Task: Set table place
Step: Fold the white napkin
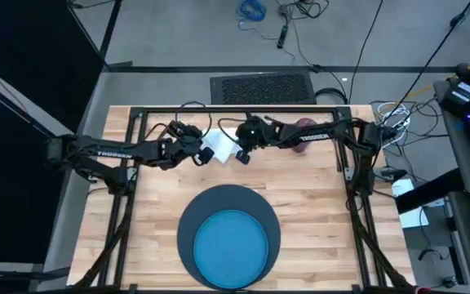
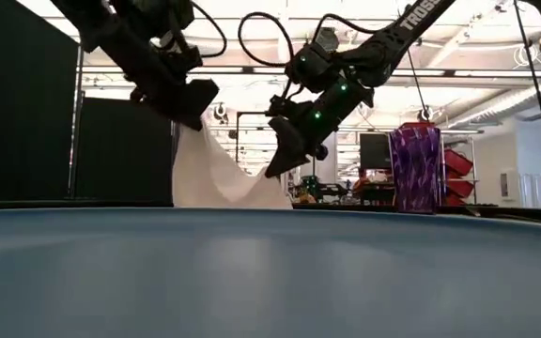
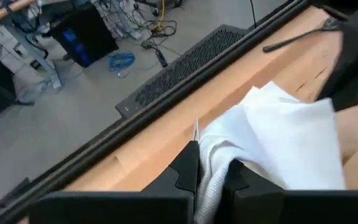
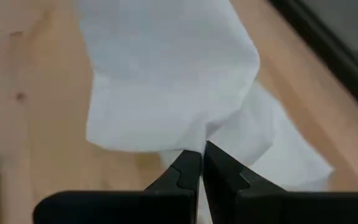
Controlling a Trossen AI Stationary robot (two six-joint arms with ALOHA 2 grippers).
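Both jaws closed on the white napkin [image 1: 220, 145], left gripper [image 1: 203, 153] and right gripper [image 1: 241, 155] lifting it at the counter's [image 1: 317, 204] far edge; unequal pull would probably slip one thin pinch.

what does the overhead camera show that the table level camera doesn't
Only the high view shows the whole table and the bright blue plate off-centre on the dark navy mat, well clear of both arms. Only the low view shows the white napkin hanging lifted off the surface, and the purple cup standing upright. Both show the left gripper and right gripper each pinching the napkin.
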